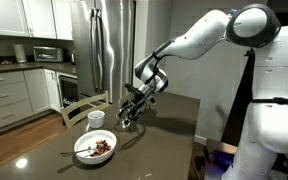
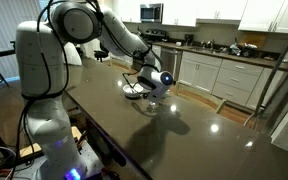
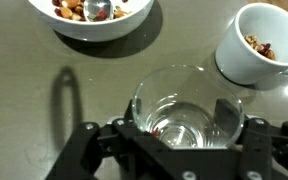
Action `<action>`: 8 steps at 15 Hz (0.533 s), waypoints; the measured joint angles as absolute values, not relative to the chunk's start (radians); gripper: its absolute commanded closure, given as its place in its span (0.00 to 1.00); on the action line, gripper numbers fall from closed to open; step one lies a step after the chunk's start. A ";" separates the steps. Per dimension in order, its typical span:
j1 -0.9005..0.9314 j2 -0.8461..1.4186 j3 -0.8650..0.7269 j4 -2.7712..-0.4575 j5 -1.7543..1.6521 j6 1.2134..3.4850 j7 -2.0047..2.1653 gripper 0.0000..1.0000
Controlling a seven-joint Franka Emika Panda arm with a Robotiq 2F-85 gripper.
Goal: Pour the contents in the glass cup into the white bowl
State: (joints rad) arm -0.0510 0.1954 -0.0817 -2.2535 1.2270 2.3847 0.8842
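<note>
The glass cup (image 3: 189, 100) stands upright between the fingers of my gripper (image 3: 184, 118), which is shut on it low over the dark table. The cup is nearly empty; one small reddish piece (image 3: 156, 130) lies at its bottom. The white bowl (image 3: 89, 28) is just beyond it, holding brown and reddish pieces (image 3: 72, 8) and a metal spoon (image 3: 97, 9). In an exterior view the gripper (image 1: 132, 116) is to the right of the bowl (image 1: 94, 148). In an exterior view the gripper (image 2: 150, 86) hides most of the cup.
A white mug (image 3: 269, 45) with a few brown pieces stands close to the right of the cup; it also shows in an exterior view (image 1: 96, 118). A chair (image 1: 84, 105) stands at the table's far side. Kitchen cabinets and a steel fridge (image 1: 104, 45) are behind.
</note>
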 measured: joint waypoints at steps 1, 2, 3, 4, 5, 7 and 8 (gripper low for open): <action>-0.051 0.199 -0.082 -2.254 1.227 2.385 0.884 0.46; -0.051 0.202 -0.082 -2.253 1.227 2.385 0.884 0.46; -0.051 0.205 -0.082 -2.253 1.227 2.385 0.884 0.46; -0.051 0.207 -0.082 -2.253 1.227 2.385 0.884 0.05; -0.051 0.209 -0.082 -2.253 1.227 2.385 0.884 0.04; -0.051 0.209 -0.082 -2.253 1.228 2.385 0.884 0.00; -0.051 0.209 -0.082 -2.253 1.228 2.385 0.884 0.00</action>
State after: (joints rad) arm -0.0509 0.2090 -0.0818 -2.2528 1.2282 2.3848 0.8842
